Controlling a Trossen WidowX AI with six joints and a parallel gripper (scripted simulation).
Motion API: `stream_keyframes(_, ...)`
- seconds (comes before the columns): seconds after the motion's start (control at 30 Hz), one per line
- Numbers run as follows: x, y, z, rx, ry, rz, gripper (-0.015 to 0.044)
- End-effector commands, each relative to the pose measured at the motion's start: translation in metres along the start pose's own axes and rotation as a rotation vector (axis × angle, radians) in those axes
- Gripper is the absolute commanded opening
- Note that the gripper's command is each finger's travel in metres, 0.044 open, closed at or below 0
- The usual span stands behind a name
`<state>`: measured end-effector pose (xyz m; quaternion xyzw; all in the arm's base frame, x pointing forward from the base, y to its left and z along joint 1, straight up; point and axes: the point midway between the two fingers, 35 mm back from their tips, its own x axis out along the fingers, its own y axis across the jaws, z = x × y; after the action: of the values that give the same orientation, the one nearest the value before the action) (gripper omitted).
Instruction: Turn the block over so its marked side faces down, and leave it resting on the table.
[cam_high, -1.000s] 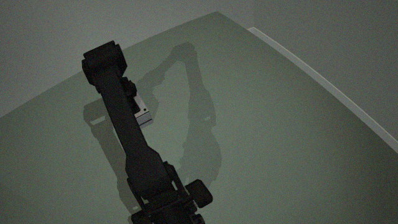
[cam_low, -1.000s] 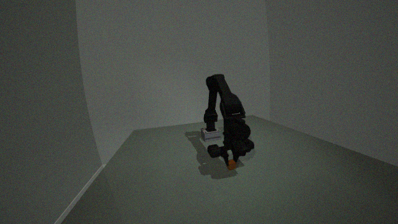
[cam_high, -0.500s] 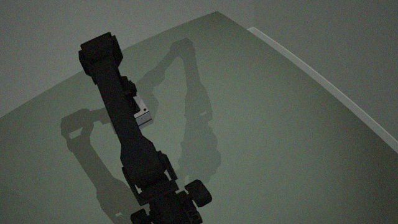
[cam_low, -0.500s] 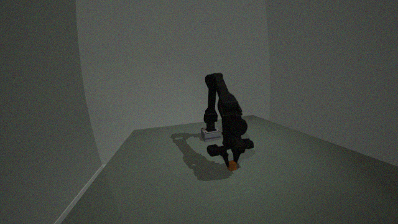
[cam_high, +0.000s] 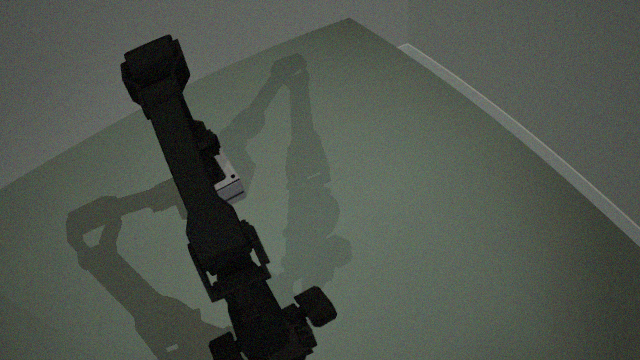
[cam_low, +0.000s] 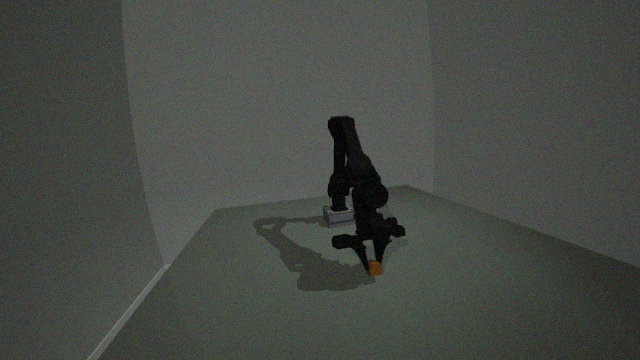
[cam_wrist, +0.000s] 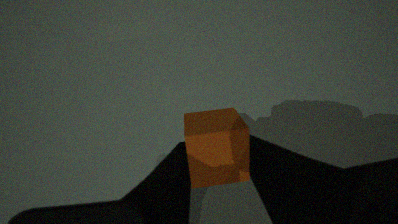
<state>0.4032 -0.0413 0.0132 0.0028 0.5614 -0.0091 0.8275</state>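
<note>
The orange block (cam_low: 374, 268) (cam_wrist: 210, 147) is held between the two black fingertips of my gripper (cam_low: 374, 263) (cam_wrist: 214, 145). The gripper is shut on it, with one finger on each side. In the wrist view the block's top and front faces and a narrow right face show, with uneven light and shadow on them. I cannot make out the marked side. In the exterior view the block looks slightly tilted and close to the table (cam_low: 225, 320) (cam_high: 450, 200); the exact gap under it is unclear. In the top view the block and fingertips are not seen.
The arm's light grey base (cam_high: 232, 190) (cam_low: 339, 218) stands on the table behind the gripper. The arm's shadows fall across the table. A pale strip (cam_high: 500, 117) (cam_low: 131, 310) runs beyond one table edge, and grey walls stand around.
</note>
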Motion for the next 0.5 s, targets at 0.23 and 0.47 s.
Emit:
stream_keyframes(0.23,-0.0050,0.0010,-0.0050,-0.003,-0.162,0.003,0.0000)
stream_keyframes(0.47,-0.0012,0.0009,-0.0047,-0.003,-0.195,0.003,0.0000)
